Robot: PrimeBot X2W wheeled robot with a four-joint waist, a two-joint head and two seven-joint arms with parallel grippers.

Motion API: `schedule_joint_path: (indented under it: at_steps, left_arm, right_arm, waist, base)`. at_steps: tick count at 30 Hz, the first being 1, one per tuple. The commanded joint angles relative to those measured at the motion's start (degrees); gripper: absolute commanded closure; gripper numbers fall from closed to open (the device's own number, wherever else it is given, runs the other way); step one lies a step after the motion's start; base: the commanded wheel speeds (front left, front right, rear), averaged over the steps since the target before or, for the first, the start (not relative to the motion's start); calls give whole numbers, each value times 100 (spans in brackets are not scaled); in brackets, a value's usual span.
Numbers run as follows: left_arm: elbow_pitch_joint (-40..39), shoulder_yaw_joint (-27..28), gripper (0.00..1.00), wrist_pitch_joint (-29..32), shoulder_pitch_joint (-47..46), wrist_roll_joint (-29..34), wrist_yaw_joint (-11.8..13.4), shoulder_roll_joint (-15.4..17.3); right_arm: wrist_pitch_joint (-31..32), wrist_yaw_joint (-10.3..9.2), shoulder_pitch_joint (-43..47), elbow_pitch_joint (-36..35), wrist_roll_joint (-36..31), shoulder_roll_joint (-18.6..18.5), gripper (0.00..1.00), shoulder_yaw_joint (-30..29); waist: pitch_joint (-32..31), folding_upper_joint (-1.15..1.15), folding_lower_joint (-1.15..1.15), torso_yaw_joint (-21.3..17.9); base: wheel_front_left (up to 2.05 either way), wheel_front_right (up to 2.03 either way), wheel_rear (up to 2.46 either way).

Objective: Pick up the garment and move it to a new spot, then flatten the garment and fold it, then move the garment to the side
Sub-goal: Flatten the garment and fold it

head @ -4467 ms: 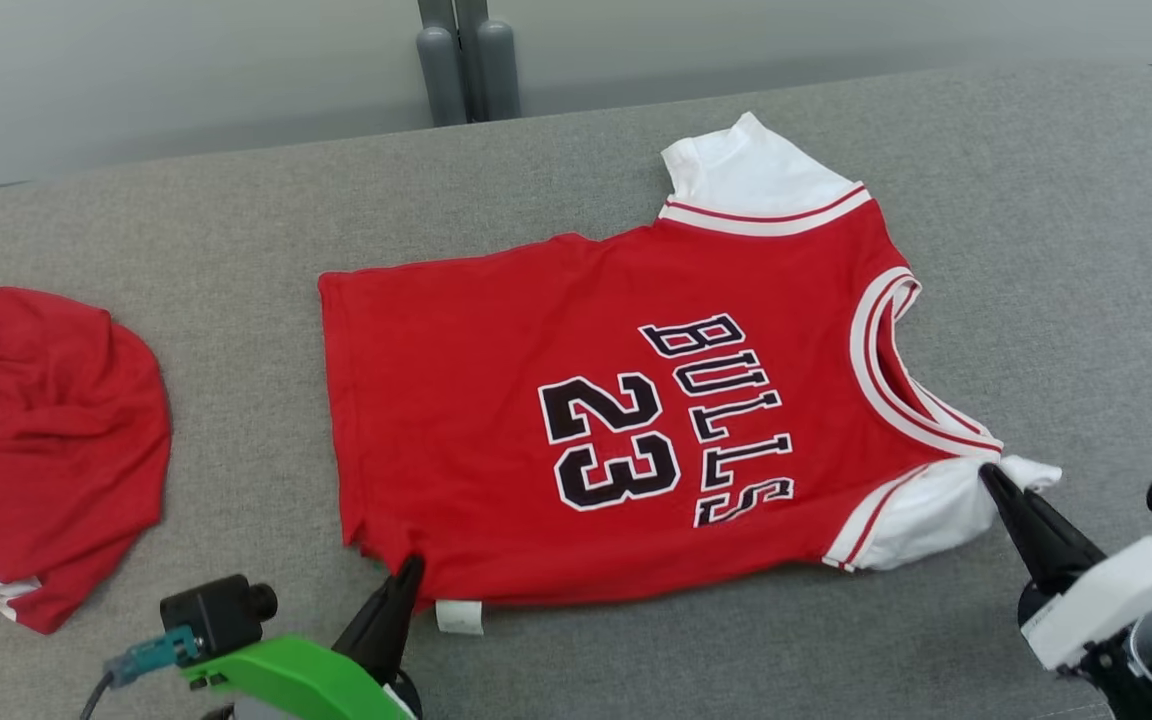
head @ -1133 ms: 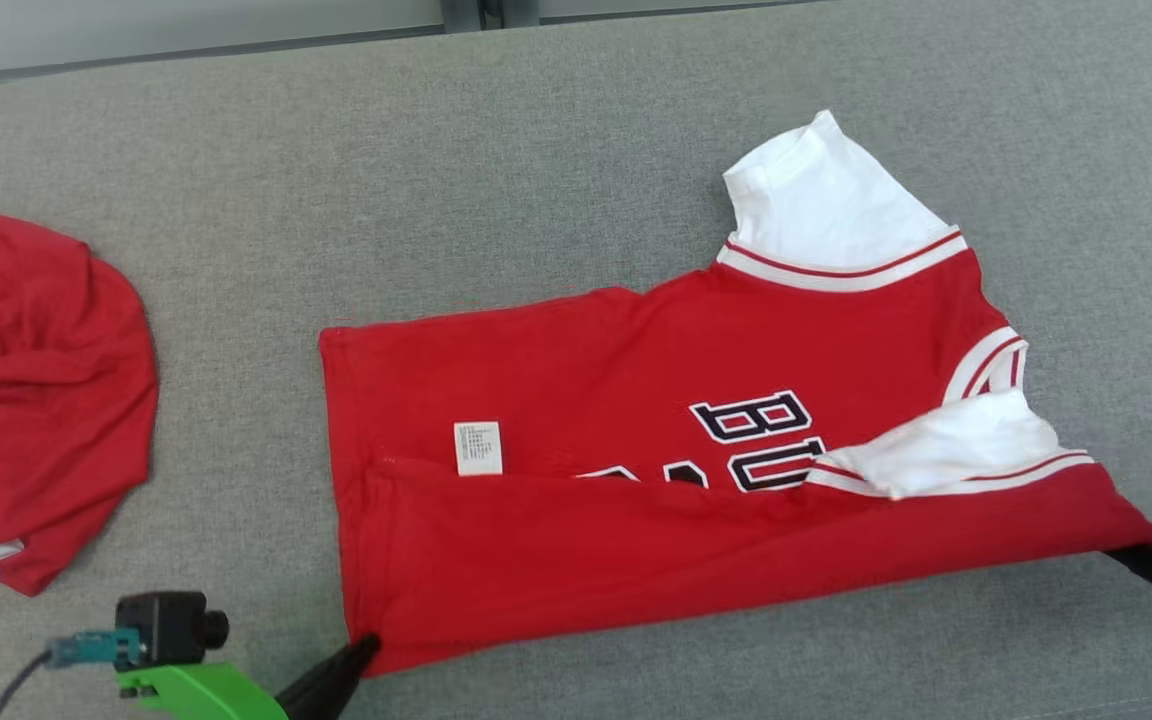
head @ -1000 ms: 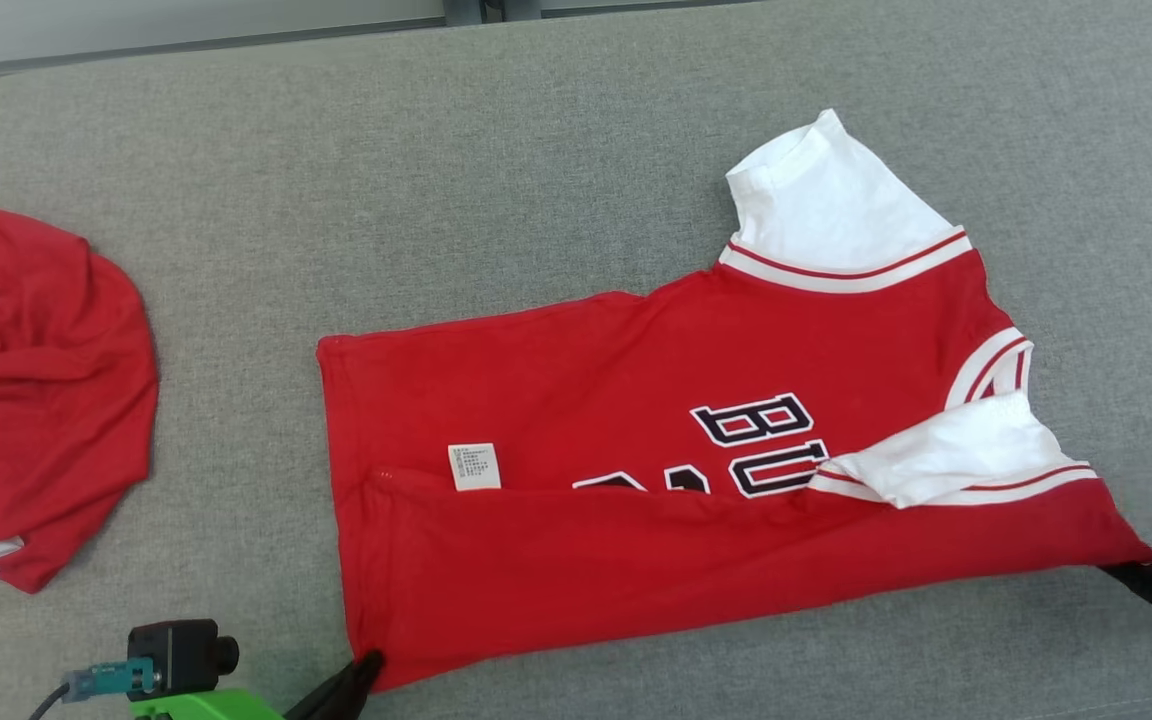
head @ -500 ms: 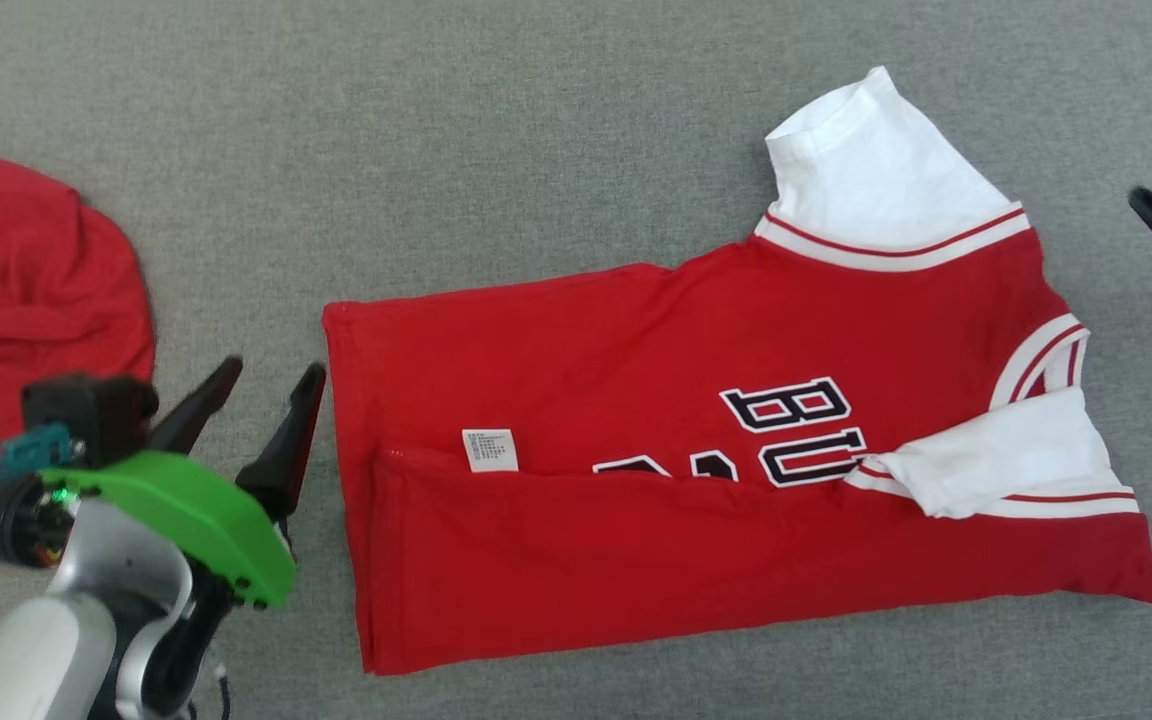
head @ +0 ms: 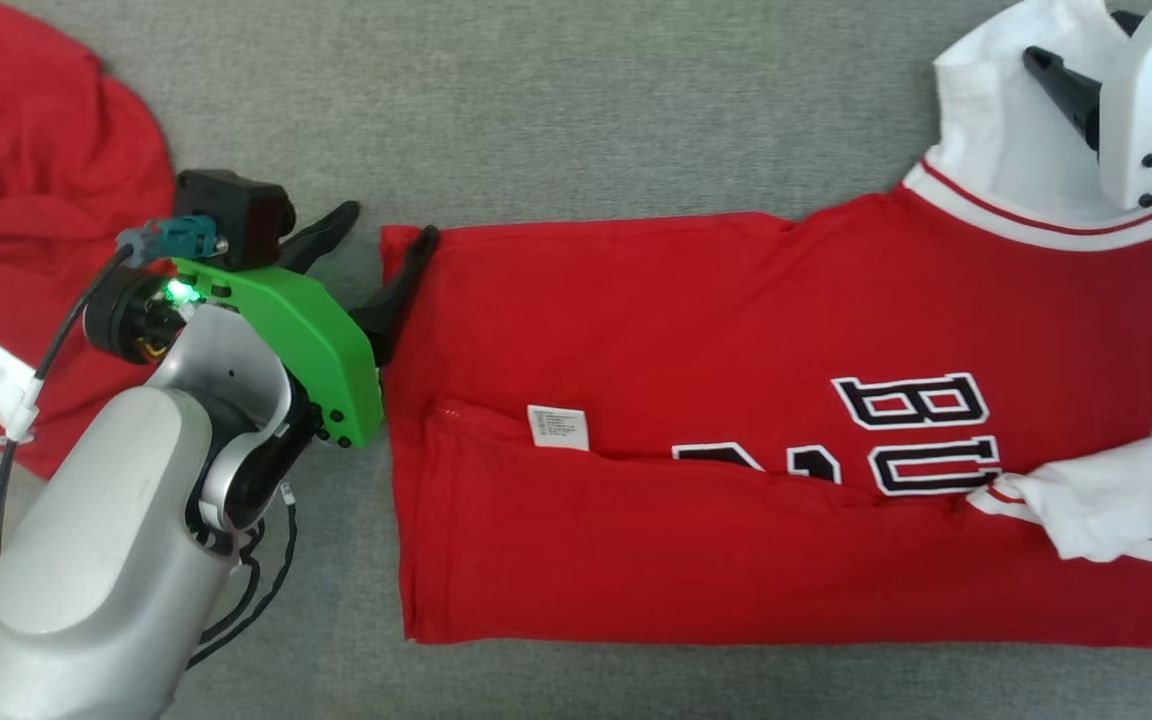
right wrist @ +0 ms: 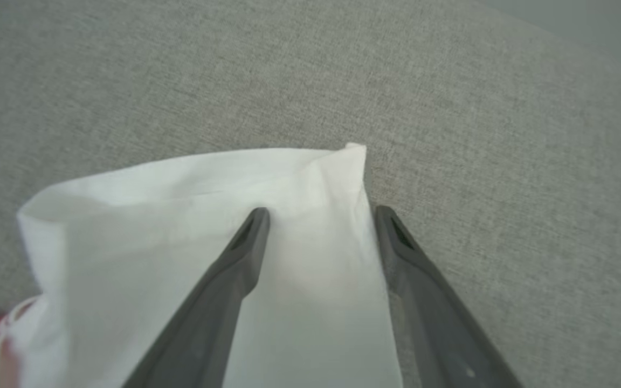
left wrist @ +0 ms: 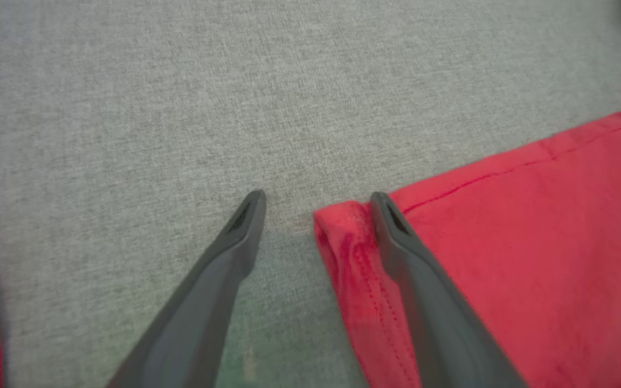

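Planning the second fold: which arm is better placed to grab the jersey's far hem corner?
Left. The left gripper has the hem corner between its open jaws; the right gripper, also open, is over the white sleeve at the other end.

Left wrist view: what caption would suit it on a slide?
Open left pincer over the hemmed corner of the red jersey on grey upholstery.

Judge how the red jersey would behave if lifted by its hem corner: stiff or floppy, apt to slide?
Probably floppy: the red jersey lies flat with soft wrinkles, and its folded flap drapes over the lettering. Likely light: the hem corner looks thin. On the textured gray surface it may drag rather than slide, disturbing the fold.
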Motion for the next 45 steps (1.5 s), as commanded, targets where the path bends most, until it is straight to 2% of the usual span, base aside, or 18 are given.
schedule_joint_path:
  at_steps: [1,6,7,8,9,11,12,17,21,25,30,33,36,38,45]
  left_arm:
    - [106,-39,0,9,-38,-81,-60,-34]
    - [218,-154,0,184,79,-316,-249,-117]
    - [235,-197,15,235,94,-354,-290,-112]
    - [253,-229,54,283,112,-407,-330,-125]
    - [260,-261,64,300,136,-455,-372,-136]
    - [262,-267,92,298,189,-546,-416,-162]
    - [263,-269,100,293,215,-583,-440,-169]
    - [347,-256,100,232,295,-682,-492,-140]
    - [138,-53,100,-57,422,-734,-414,-46]
    - [-500,94,100,-300,941,-849,-284,52]
    - [-1665,194,100,-533,2097,-980,101,196]
    - [-2259,237,100,-696,2833,-1056,412,215]
    - [-2661,346,100,-924,3506,-1286,674,83]
    - [-2706,370,100,-1001,3838,-1477,727,0]
    - [-1891,258,100,-1103,4232,-1697,625,-137]
  right_arm:
    - [-48,1,-78,130,77,-23,0,80]
    - [-90,4,16,400,274,-4,0,473]
    - [-117,10,-2,409,337,-11,61,531]
    - [-173,10,-24,419,391,-29,89,590]
    - [-226,10,-33,443,440,-52,100,639]
    - [-308,9,-32,468,524,-87,100,719]
    - [-350,3,-24,477,616,-101,100,750]
    - [-865,2,-52,381,926,-139,100,869]
    - [-1435,2,47,189,1194,-213,100,931]
    - [-2120,2,514,-270,1465,-597,100,859]
    - [-2735,2,1777,-927,1806,-1227,100,570]
    - [-3012,2,2586,-1165,1901,-1430,100,331]
    - [-3302,1,3434,-1331,2017,-1442,100,-53]
    - [-3424,1,3957,-1403,2050,-1360,100,-333]
    - [-3253,2,4980,-1644,1796,-830,100,-765]
  waist:
    - [165,0,-1,229]
    - [55,0,-1,181]
    - [48,0,-1,158]
    - [33,0,-1,132]
    - [7,0,-1,105]
    - [-39,0,-1,68]
    - [-66,0,-1,47]
    - [-276,0,-1,-69]
    - [-595,0,-1,-190]
    - [-1024,0,-1,-273]
    - [-1540,0,-1,-449]
    - [-1743,0,-1,-562]
    - [-1966,0,-1,-615]
    - [-2116,0,-1,-611]
    - [-2332,0,-1,-680]
  base:
    - [0,0,0]
    - [0,0,0]
    - [0,0,0]
    - [0,0,0]
    - [0,0,0]
    - [0,0,0]
    - [0,0,0]
    - [0,0,0]
    - [0,0,0]
    - [0,0,0]
    - [0,0,0]
    - [0,0,0]
    - [0,0,0]
    - [0,0,0]
    - [0,0,0]
